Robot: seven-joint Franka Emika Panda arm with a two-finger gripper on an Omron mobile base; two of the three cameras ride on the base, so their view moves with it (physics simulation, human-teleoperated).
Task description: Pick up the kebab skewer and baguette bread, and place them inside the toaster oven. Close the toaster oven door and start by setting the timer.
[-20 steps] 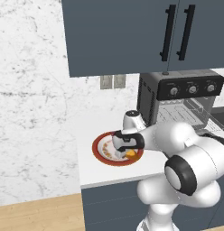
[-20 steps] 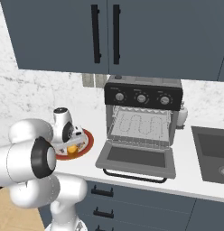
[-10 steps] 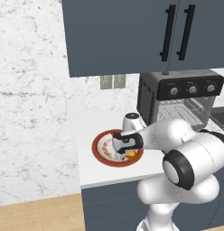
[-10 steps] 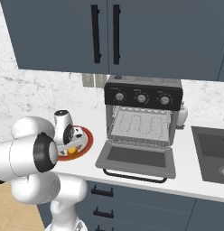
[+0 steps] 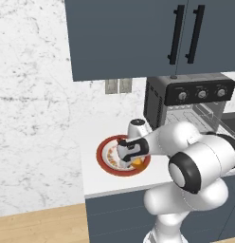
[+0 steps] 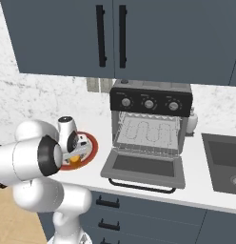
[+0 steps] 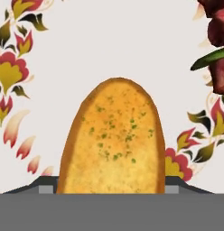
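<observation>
The baguette bread (image 7: 114,135), a golden loaf flecked with green, lies on the red-rimmed plate (image 5: 103,153) (image 6: 94,144). My gripper (image 7: 111,189) (image 5: 133,160) is down over the plate, and its fingertips (image 7: 47,186) sit flush against both sides of the loaf. Dark red chunks of the kebab skewer (image 7: 220,31) lie on the plate just to the loaf's right in the hand view. An orange end of the bread (image 6: 74,157) shows under the hand. The toaster oven (image 6: 151,102) (image 5: 195,95) stands to the right with its door (image 6: 143,167) dropped open.
Dark blue wall cabinets (image 6: 110,33) hang above the oven. A sink (image 6: 224,159) is set into the counter at the far right. A small white jar (image 6: 192,121) stands behind the oven. The open door stops just short of the counter's front edge.
The hand has come down a little onto the plate, and the fingers have drawn in from wide open against the loaf's sides.
</observation>
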